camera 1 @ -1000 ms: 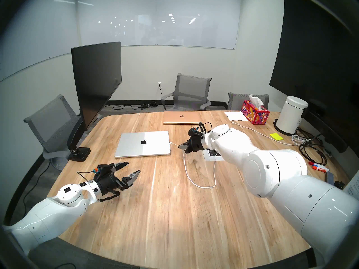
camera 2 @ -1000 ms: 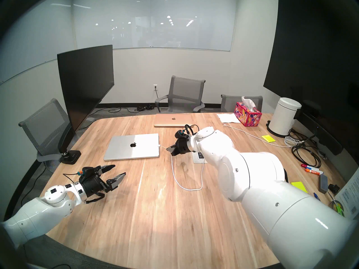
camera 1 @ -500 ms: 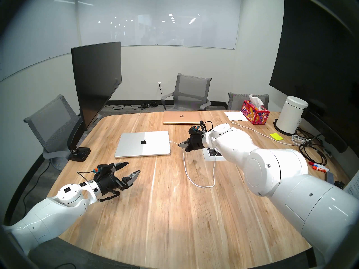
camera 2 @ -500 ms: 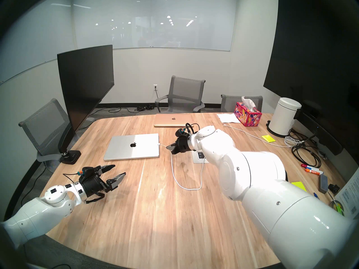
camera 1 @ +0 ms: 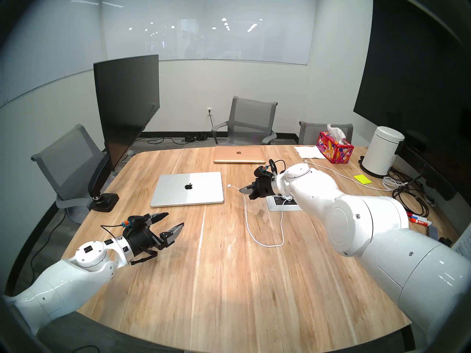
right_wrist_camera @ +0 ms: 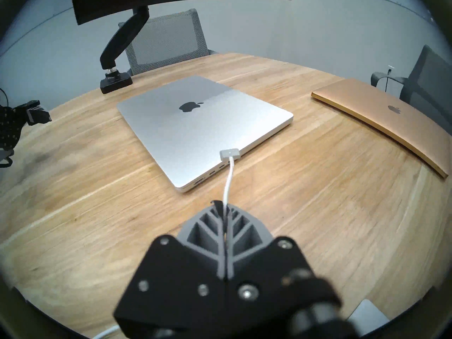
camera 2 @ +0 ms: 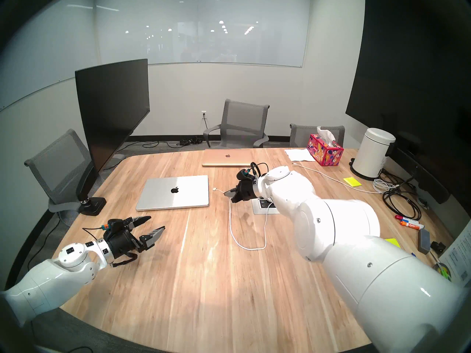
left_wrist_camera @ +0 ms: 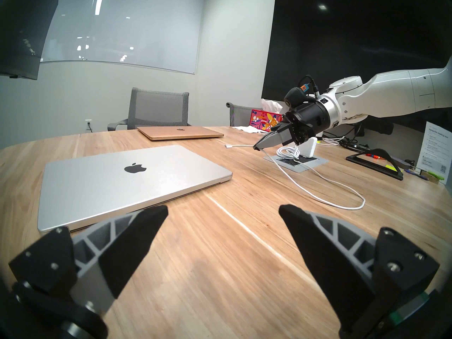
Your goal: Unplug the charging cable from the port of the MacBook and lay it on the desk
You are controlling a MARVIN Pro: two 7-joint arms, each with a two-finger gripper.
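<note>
Now, change: the thin white charging cable [camera 1: 246,217], its plug tip [camera 1: 229,186] seated in the flat silver MacBook [camera 1: 187,189] a moment ago, hangs clear of it
Right gripper [camera 1: 242,190]: I keep it pinched on the cord
Left gripper [camera 1: 173,221]: spread, idle
Remaining: lay it on the light wood-grain desk [camera 1: 216,281]

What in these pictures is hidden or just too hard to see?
- The port: too small in the head views; in the right wrist view the plug overlaps the MacBook edge there.
- The power brick: half hidden behind the right gripper in the left wrist view.
- The charging cable: its gripped stretch is buried between the closed fingers.
- The printed sign: text too small, cut by the dark rim.
</note>
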